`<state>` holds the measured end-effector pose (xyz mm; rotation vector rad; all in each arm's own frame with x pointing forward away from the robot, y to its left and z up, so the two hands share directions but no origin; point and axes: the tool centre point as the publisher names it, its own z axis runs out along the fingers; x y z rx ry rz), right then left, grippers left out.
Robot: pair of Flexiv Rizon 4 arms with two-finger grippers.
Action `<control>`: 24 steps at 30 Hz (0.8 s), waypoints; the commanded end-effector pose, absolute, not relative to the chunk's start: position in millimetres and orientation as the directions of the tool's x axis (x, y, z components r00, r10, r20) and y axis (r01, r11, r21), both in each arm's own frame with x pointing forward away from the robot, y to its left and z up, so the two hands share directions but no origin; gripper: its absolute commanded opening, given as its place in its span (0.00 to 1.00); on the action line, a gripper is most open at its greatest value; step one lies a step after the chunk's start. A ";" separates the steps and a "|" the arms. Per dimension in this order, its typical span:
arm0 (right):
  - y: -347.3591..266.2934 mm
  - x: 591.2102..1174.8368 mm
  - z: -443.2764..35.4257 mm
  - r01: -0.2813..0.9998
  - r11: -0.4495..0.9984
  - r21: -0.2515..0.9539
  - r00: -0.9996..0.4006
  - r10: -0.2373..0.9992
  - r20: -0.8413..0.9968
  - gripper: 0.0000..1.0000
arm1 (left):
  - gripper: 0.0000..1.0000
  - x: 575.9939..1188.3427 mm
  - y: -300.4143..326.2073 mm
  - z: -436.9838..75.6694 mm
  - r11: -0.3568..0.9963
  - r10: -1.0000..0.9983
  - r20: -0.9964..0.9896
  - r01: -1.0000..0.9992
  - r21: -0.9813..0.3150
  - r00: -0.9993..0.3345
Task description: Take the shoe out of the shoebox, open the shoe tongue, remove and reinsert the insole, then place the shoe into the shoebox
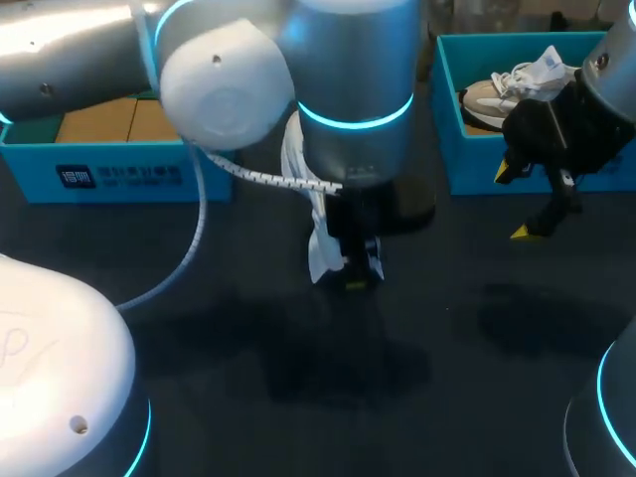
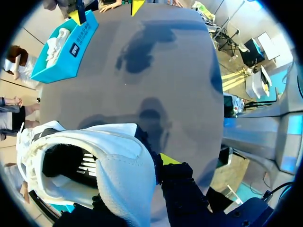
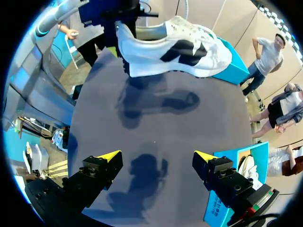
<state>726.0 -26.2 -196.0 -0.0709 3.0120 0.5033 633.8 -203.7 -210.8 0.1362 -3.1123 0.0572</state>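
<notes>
left claw (image 1: pixel 356 275) clamps shoe (image 2: pixel 118 161) heel | right claw (image 3: pixel 157 156) spread, well apart

Head camera looks down from above and behind onto the dark table (image 1: pixel 199 328). Left wrist camera sits tight against the white shoe (image 2: pixel 118 165). Right wrist camera faces that same shoe from across the table, farther off.
</notes>
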 end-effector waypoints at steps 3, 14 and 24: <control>-26.0 726.2 -196.9 -0.060 0.945 0.322 -0.995 -0.032 -0.093 1.00 | 0.00 633.8 -200.9 -205.1 0.995 -0.086 0.025 -0.087 -0.038 -0.996; -26.0 726.2 -196.9 -0.060 0.945 0.322 -0.995 -0.032 -0.093 1.00 | 0.00 667.5 -170.2 -194.0 0.997 -0.046 0.042 -0.048 -0.052 -0.998; -26.0 726.2 -196.9 -0.060 0.945 0.322 -0.995 -0.032 -0.093 1.00 | 0.00 705.5 -128.2 -184.6 0.998 0.012 0.049 0.009 -0.061 -0.999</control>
